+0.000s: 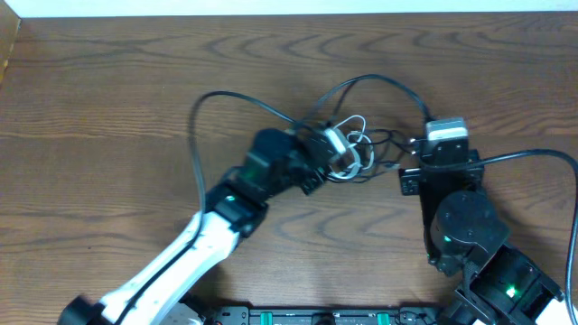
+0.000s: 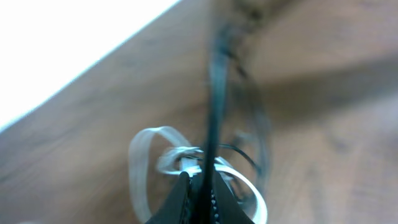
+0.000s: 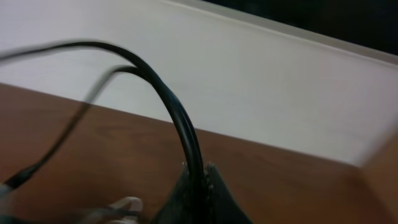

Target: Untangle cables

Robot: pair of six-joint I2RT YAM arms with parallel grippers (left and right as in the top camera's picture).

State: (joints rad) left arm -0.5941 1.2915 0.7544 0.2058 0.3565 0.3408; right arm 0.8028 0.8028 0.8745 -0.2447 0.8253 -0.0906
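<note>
The cables lie tangled at the table's middle: a white cable [image 1: 350,143] coiled in loops, with thin black cables [image 1: 379,83] arching out of the knot. My left gripper [image 1: 332,152] is at the tangle. In the left wrist view the left gripper [image 2: 199,177] is shut on a black cable [image 2: 214,93] that runs straight up from its tips, and the white cable [image 2: 140,162] loops around them. My right gripper [image 1: 426,126] stands at the knot's right side. In the right wrist view the right gripper [image 3: 198,167] is shut on a thicker black cable [image 3: 180,118] that arcs up and to the left.
A long black cable loop [image 1: 200,108] sweeps left of the left arm [image 1: 208,235]. The right arm's own black wire [image 1: 533,155] curves out to the right. The wooden table [image 1: 108,81] ends at a white wall along the far edge.
</note>
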